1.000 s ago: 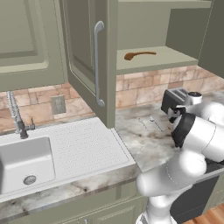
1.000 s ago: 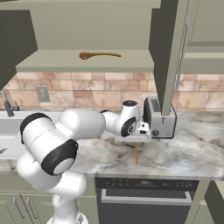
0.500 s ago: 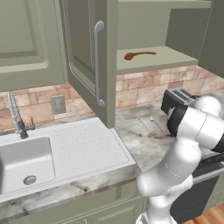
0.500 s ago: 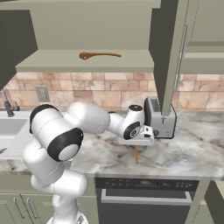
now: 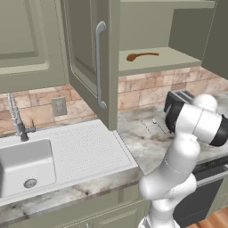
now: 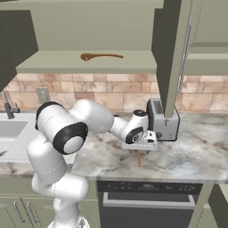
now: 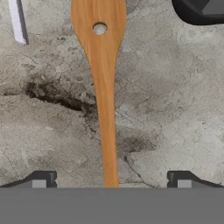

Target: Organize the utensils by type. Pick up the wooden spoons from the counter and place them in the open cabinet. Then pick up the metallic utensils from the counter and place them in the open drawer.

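Hand view: the claw (image 7: 109, 181) looks straight down on a wooden spoon (image 7: 103, 87) lying flat on the marbled desk (image 7: 175, 109). Its two dark fingertips (image 7: 41, 178) stand wide apart, one on each side of the long handle, and touch nothing — the claw is open and holds nothing. The handle runs up the middle of the view between the tips; its broad end, with a small round hole, lies at the top. A thin silver-grey metal piece (image 7: 17, 22) lies on the stone near the upper left corner, apart from the spoon, and a dark rounded object shows at the upper right corner.

In the right base view the arm reaches across the desk (image 6: 191, 156) and the claw (image 6: 139, 146) hangs low over it, just in front of a silver toaster (image 6: 162, 119). The orange-brown spoon (image 6: 139, 158) pokes out below the hand toward the desk's front edge. A second wooden spoon (image 6: 100, 56) lies on the flat shelf of the open cabinet (image 6: 67, 67) above — its bowl to the left, its handle to the right.

In the left base view that shelf spoon (image 5: 141, 55) lies in the olive-green cabinet (image 5: 178, 58) behind the open door with the silver bar handle. Two thin metallic utensils (image 5: 151, 124) lie on the desk (image 5: 133, 147) just left of the arm, right of the white sink drainboard (image 5: 89, 147).
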Available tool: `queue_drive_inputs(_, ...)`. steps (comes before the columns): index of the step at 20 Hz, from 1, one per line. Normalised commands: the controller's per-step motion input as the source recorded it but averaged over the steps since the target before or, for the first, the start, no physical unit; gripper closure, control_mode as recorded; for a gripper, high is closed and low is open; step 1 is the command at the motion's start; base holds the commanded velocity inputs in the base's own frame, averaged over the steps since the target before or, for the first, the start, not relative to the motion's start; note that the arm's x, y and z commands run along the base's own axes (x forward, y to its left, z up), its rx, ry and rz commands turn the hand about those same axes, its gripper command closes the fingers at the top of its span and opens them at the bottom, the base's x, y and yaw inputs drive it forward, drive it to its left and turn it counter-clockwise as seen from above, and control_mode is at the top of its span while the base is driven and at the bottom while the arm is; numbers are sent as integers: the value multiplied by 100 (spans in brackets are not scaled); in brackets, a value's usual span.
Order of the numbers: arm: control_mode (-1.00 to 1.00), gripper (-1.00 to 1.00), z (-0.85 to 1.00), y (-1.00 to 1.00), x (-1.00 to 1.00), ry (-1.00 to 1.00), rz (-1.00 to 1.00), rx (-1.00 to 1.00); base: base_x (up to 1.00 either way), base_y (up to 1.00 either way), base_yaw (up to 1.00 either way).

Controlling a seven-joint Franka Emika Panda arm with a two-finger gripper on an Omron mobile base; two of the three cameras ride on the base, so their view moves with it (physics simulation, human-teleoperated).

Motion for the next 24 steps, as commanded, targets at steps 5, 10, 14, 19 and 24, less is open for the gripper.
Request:
queue_drive_inputs(5,-100,-100,-12,0,15,0,0,0,0,0,0)
queue_drive_inputs(10,-100,-100,-20,0,23,0,0,0,0,0,0)
queue_drive_inputs(14,-100,-100,-18,0,24,0,1,0,0,0,0)
queue_drive_inputs(19,-100,-100,-16,-2,7,0,0,0,0,0,0)
queue_drive_inputs(24,-100,100,-13,-1,-6,0,0,0,0,0,0)
